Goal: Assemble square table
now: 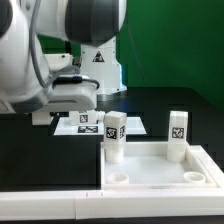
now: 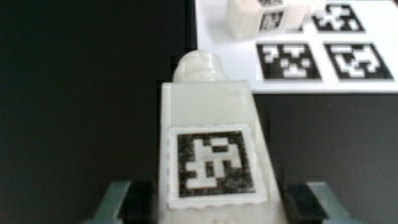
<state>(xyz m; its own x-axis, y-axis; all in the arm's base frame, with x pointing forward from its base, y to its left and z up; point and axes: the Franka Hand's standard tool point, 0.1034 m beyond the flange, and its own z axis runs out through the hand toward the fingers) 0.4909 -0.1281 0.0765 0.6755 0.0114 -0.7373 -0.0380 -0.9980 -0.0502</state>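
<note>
Tool [image 2: 217,200] closed on a leg, fingers [image 2: 121,198] pinching it from both sides. Leg off the slab, over black counter [image 2: 71,90], rounded tip pointing away, tag facing up. Just past it, the marker board [image 2: 320,58]. Out at the slab [image 1: 150,190]: two legs upright at its far corners, one [image 1: 113,135] toward the exterior view's left, one [image 1: 178,135] toward the right. Seated tight or merely stood there, cannot tell. Near-corner sockets [image 1: 118,176] bare. Roughly halfway, by the look of it: this third leg to fit, then a fourth, in sight at the marker board.
</note>
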